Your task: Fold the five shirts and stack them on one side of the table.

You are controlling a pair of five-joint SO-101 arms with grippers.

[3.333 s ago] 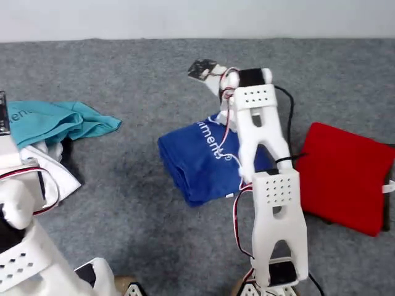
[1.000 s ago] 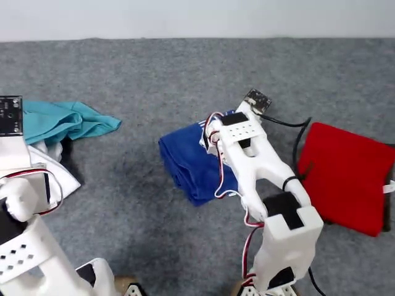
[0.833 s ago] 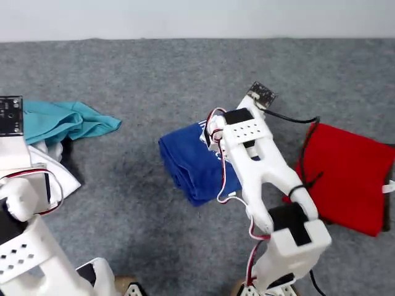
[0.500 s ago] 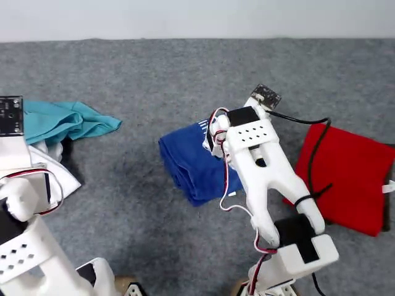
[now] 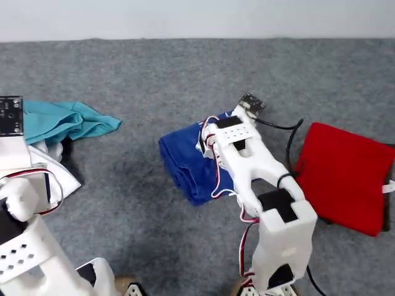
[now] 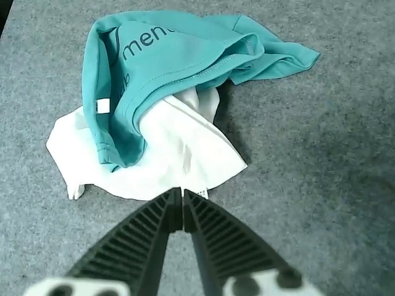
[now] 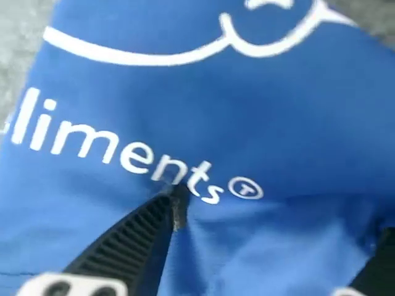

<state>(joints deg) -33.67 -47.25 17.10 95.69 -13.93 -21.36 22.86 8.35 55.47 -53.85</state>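
A folded blue shirt with white print lies mid-table. My right arm bends low over it. In the right wrist view my right gripper is open and down on the blue shirt, one fingertip pressing into the cloth by the lettering. A folded red shirt lies at the right edge. At the left, a crumpled teal shirt lies over a white shirt. My left gripper is shut and empty, hovering just short of the white shirt and teal shirt.
The grey felt table has free room at the back and between the two shirt groups. My left arm stands at the front left. A black cable runs between the right arm and the red shirt.
The right arm came down from above the blue shirt's far edge onto the shirt, drifted right, then swung back left. The left arm has stayed put over the last second.
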